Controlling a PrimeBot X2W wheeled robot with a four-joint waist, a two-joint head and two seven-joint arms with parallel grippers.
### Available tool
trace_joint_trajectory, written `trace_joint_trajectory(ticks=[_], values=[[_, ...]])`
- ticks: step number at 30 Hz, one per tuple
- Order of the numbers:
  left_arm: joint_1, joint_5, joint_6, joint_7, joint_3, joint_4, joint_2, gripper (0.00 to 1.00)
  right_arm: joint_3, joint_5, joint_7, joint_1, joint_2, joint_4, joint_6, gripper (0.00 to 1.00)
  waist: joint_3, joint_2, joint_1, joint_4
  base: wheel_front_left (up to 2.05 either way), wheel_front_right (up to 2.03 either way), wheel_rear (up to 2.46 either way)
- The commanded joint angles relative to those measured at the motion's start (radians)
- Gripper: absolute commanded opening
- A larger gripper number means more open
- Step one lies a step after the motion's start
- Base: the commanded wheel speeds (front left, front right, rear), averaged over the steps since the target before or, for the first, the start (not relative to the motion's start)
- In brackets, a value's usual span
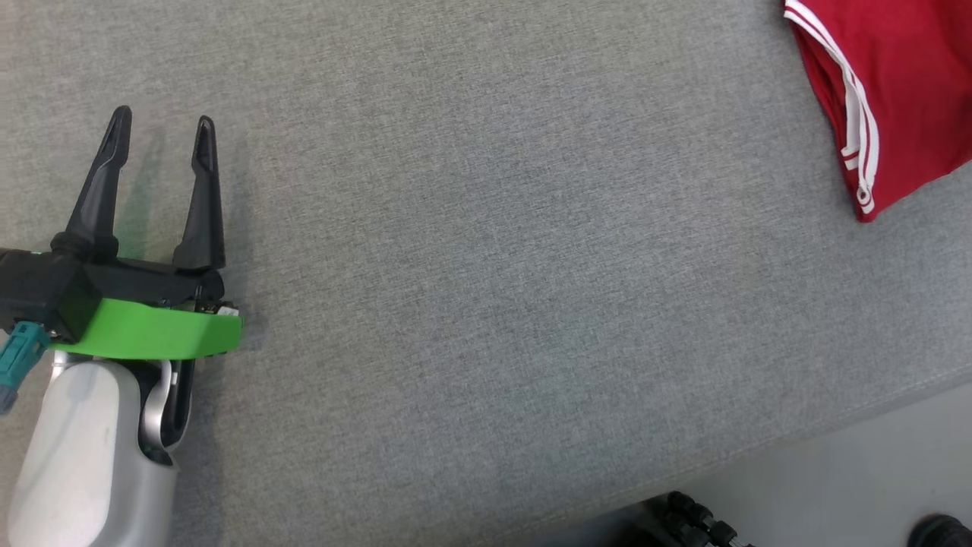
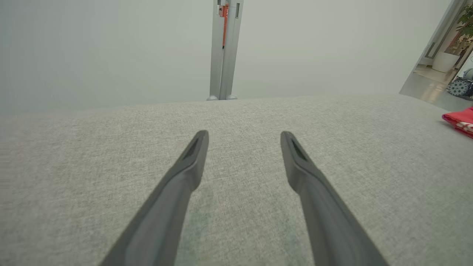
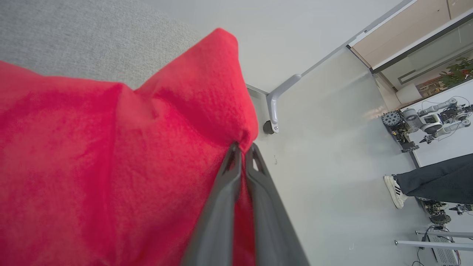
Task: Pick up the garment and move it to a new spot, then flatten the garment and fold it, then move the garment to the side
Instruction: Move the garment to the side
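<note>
Right tool (image 3: 244, 148) pinches the red garment (image 1: 904, 91), striped edge running toward robot.

I see a grey woven fabric surface (image 1: 486, 266) beside a pale glossy floor (image 3: 332, 177). A person's dark-trousered leg (image 3: 439, 183) in a white striped sneaker (image 3: 394, 191) stands near a grey wheeled machine (image 3: 425, 120).

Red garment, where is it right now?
The garment sits top right in the head view on the grey surface, far from the open left gripper; the right gripper is shut on it.
</note>
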Motion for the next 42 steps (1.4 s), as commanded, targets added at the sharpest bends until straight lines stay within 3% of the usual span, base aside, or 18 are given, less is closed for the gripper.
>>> trace_joint_trajectory(ticks=[1,2,3,4,13,21,32,42], values=[[0.004,-0.006,0.003,-0.001,0.001,-0.002,0.006,1.00,-0.007,-0.013,-0.010,-0.003,-0.001,0.006,-0.002,0.00,-0.001,-0.0001,0.0000,0.012,0.00,0.00,0.00],[0.005,-0.007,0.005,-0.001,0.002,-0.001,0.005,1.00,-0.012,-0.017,-0.015,-0.001,0.002,0.008,-0.002,0.00,-0.003,-0.0001,0.0000,0.014,0.00,0.00,0.00],[0.007,-0.008,0.005,-0.001,0.002,0.000,0.003,1.00,-0.017,-0.024,-0.015,0.005,0.005,0.013,-0.002,0.19,-0.006,-0.0001,0.0000,0.017,0.00,0.00,0.00],[0.008,-0.008,0.005,-0.002,0.002,0.002,0.002,1.00,-0.023,-0.030,-0.018,0.009,0.006,0.016,-0.002,1.00,-0.010,-0.0001,0.0000,0.020,0.00,0.00,0.00],[0.027,-0.015,0.006,-0.004,0.001,0.020,-0.015,1.00,-0.060,-0.071,-0.066,0.044,0.037,0.035,-0.002,1.00,-0.074,-0.0001,0.0000,0.014,0.00,0.00,0.00],[0.059,-0.029,0.000,-0.004,-0.005,0.060,-0.065,1.00,-0.085,-0.016,-0.178,0.124,0.136,-0.038,-0.002,1.00,-0.195,-0.0001,0.0000,0.034,0.00,0.00,0.00],[0.170,-0.038,-0.006,-0.004,0.010,0.139,-0.138,1.00,-0.229,0.094,-0.243,0.498,0.307,-0.388,-0.002,1.00,-0.372,-0.0001,0.0000,0.163,0.00,0.00,0.00],[0.260,-0.045,-0.009,-0.005,0.030,0.208,-0.164,1.00,-0.283,0.073,-0.172,0.782,0.446,-0.627,-0.002,1.00,-0.504,-0.0001,0.0000,0.260,0.00,0.00,0.00]])
